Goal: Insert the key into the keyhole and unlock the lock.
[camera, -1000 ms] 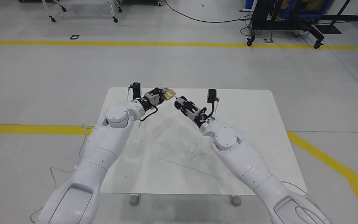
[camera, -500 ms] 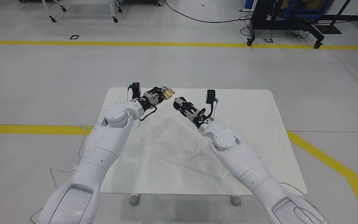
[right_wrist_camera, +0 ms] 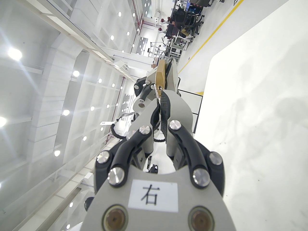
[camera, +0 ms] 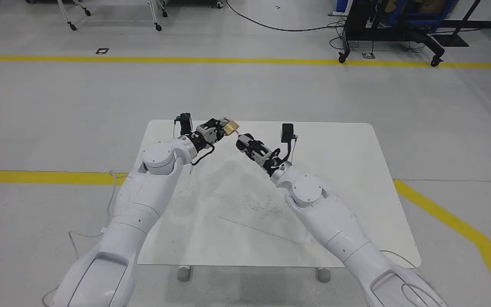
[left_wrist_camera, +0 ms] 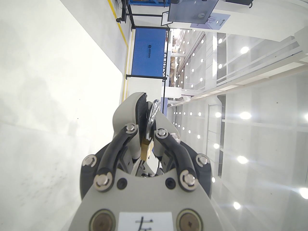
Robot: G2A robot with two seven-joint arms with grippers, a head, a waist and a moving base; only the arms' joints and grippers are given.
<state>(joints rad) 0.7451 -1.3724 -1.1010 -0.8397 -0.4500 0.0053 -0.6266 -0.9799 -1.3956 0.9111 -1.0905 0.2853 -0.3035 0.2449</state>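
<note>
Both arms are up over the far side of the white worktop [camera: 345, 199], wrists angled in toward each other; the left hand [left_wrist_camera: 149, 106] is clamped tight on the lock [right_wrist_camera: 160, 74], its fingers pressed flat against either side. In the left wrist view the silver shackle [left_wrist_camera: 152, 118] sticks out past the black pad while the brass body sits deeper between the fingers, toward the wrist. The lock is well up off the worktop, held in the air near the far edge.

Over to the right hand [right_wrist_camera: 161, 102]; its fingers are closed down to a sliver, pinching the key [right_wrist_camera: 158, 93] between the ribbed pads, with just a short silver tip showing beyond them. That tip points straight at the end of the brass body and looks to meet it in the right wrist view; whether it is actually seated in the keyhole, I cannot tell.

From above, the two hands sit nearly nose to nose, the brass lock between them; the right hand is just beside it, on the side nearer the robot. A yellow line [camera: 230, 60] runs across the floor beyond the worktop.
</note>
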